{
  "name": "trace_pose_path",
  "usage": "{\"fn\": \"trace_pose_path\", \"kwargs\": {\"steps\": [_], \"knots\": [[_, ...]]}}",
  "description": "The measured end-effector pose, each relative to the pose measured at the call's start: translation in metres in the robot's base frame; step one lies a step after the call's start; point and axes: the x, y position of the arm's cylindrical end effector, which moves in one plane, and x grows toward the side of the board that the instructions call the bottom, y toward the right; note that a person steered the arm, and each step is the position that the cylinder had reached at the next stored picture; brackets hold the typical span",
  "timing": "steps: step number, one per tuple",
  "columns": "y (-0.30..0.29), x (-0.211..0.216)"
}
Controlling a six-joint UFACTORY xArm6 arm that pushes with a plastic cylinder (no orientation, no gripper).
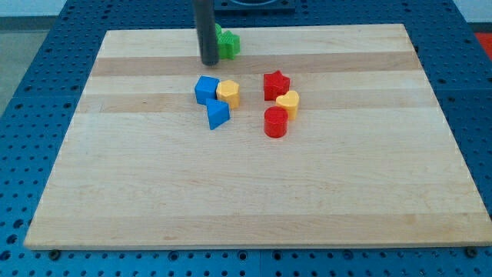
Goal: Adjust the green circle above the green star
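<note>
My tip [207, 64] rests on the board near the view's top, left of centre. The green star [229, 46] lies just right of the rod, touching or nearly touching it. A small piece of another green block [218, 31] shows above the star at the rod's right edge. It is mostly hidden by the rod, so I cannot make out its shape. The tip is just left of and slightly below the green blocks.
Below the tip lie a blue block [205, 89], a yellow hexagon [228, 93] and a blue triangle [217, 115]. To the right are a red star [276, 84], a yellow heart [287, 103] and a red cylinder [275, 122]. The wooden board [246, 200] sits on blue pegboard.
</note>
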Motion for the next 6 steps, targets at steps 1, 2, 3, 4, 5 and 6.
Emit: {"fn": "trace_pose_path", "kwargs": {"steps": [1,2,3,4,5,6], "knots": [[-0.037,-0.019],[-0.043,-0.059],[-0.027,-0.070],[0.005,-0.070],[0.017,-0.070],[0.017,-0.068]]}}
